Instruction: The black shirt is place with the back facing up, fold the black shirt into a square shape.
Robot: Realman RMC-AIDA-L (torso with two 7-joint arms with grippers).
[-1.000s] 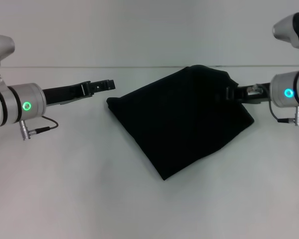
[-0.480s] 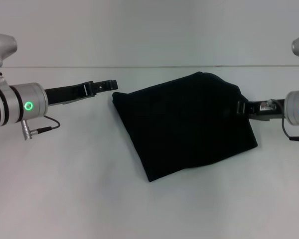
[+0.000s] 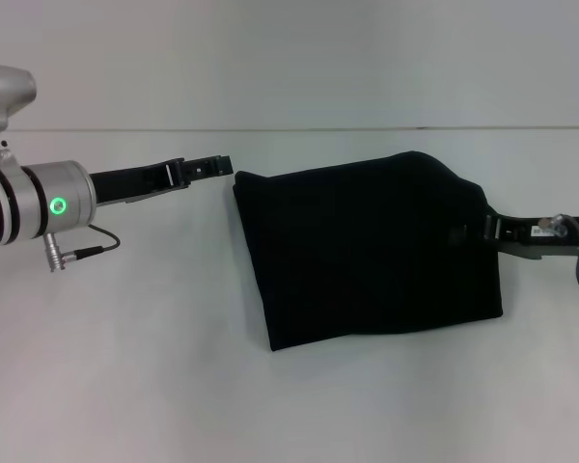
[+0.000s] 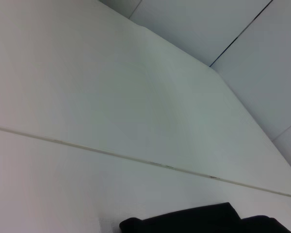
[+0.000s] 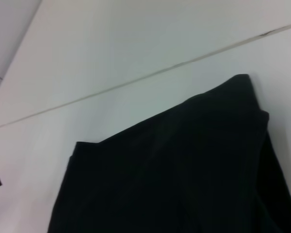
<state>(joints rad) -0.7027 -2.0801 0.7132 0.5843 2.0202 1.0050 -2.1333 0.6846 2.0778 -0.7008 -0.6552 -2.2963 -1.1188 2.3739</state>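
Bare white tabletop (image 3: 125, 386) w/ nothing around the black shirt (image 3: 367, 251). Shirt folded, mid-tabletop, long axis left-right. Right pincer (image 3: 489, 230) pinching its right edge. Left pincer (image 3: 222, 165) beside far-left corner, pressed together.

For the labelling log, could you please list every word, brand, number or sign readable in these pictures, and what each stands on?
None: no text can be read in any view.
The black shirt is plain, with no print or tag showing.
The left gripper and right gripper show no legible marking.
The white table bears no writing.
The green ring light on the left arm is only a lamp.
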